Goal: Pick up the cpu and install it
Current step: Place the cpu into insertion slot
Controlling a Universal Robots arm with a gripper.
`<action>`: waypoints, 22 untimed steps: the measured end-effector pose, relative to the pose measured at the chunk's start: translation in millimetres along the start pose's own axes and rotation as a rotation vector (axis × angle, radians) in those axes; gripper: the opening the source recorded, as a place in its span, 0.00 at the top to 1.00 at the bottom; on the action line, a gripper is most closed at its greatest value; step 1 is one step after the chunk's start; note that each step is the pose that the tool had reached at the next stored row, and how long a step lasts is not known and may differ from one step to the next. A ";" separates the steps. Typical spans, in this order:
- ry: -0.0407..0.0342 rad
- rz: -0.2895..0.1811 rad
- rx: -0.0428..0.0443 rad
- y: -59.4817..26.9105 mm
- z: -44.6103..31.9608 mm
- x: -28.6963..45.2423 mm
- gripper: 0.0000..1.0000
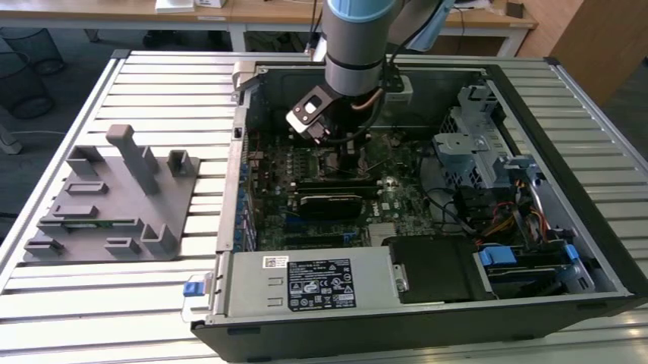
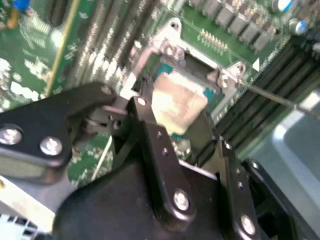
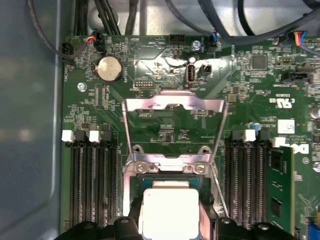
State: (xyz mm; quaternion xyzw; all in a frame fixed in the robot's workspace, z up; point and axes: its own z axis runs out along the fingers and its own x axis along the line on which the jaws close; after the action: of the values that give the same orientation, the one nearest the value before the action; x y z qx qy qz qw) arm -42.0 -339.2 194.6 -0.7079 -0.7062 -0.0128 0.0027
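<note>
The end effector [image 2: 176, 120] reaches down into the open computer case [image 1: 303, 284], over the motherboard socket [image 3: 167, 167]. Its black fingers [image 2: 150, 125] grip opposite edges of the cpu [image 2: 177, 102], which sits between them right at the socket, next to the hinged-open metal frame [image 3: 172, 104]. Whether the chip rests in the socket or hangs just above it is hard to tell. In the first wrist view the picture's edge cuts off part of it. A grey holder block [image 1: 111, 201] stands well apart on the tabletop [image 1: 152, 83]
</note>
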 end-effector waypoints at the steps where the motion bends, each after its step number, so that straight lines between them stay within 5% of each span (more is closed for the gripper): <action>1: -0.0008 0.000 0.0004 0.0 -0.2 0.8 0.47; 21: -0.0006 0.003 -0.0001 0.0 1.4 -0.2 0.46; 22: -0.0009 0.003 0.0001 0.0 1.3 -0.2 0.40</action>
State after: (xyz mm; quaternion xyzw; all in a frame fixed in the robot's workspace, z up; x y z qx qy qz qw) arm -42.0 -339.4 193.3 -0.7091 -0.7050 -0.0125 0.0024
